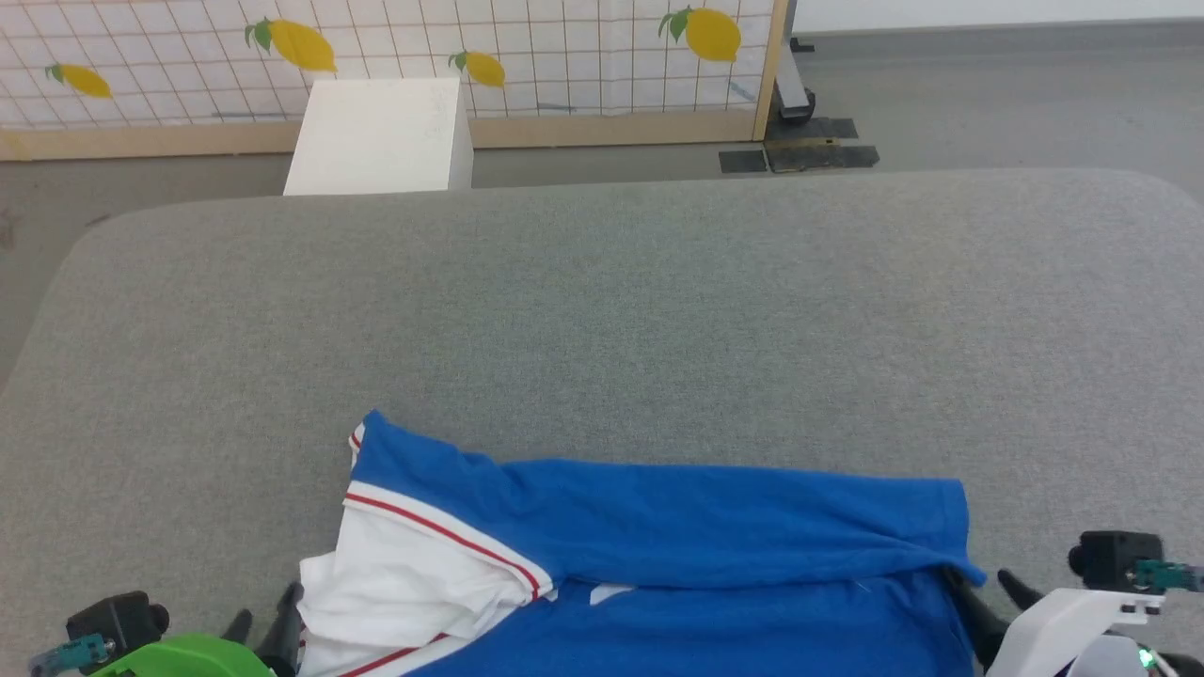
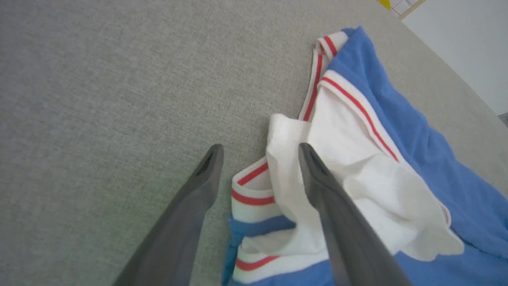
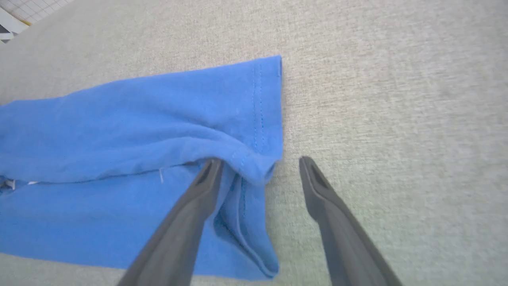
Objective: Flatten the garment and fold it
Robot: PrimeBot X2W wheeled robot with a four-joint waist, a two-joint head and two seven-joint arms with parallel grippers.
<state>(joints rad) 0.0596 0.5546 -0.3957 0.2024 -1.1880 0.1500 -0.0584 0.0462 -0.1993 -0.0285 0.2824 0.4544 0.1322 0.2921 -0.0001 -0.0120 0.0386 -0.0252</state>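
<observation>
The garment (image 1: pixel 658 555) lies crumpled along the near edge of the grey table (image 1: pixel 602 310), its blue body folded over itself and a white sleeve (image 1: pixel 404 574) with red-striped trim bunched at its left end. My left gripper (image 1: pixel 265 621) is open at that sleeve. In the left wrist view the left gripper (image 2: pixel 260 153) straddles the striped cuff (image 2: pixel 254 190), one finger on the bare table, the other over white cloth. My right gripper (image 1: pixel 995 594) is open at the garment's right end. The right wrist view shows the right gripper (image 3: pixel 260 163) astride the folded blue hem (image 3: pixel 258 159).
A white box (image 1: pixel 381 136) stands on the floor beyond the table's far left edge. Behind it is a grid screen printed with lemons (image 1: pixel 564 66). The table's wide grey surface stretches beyond the garment and to both sides.
</observation>
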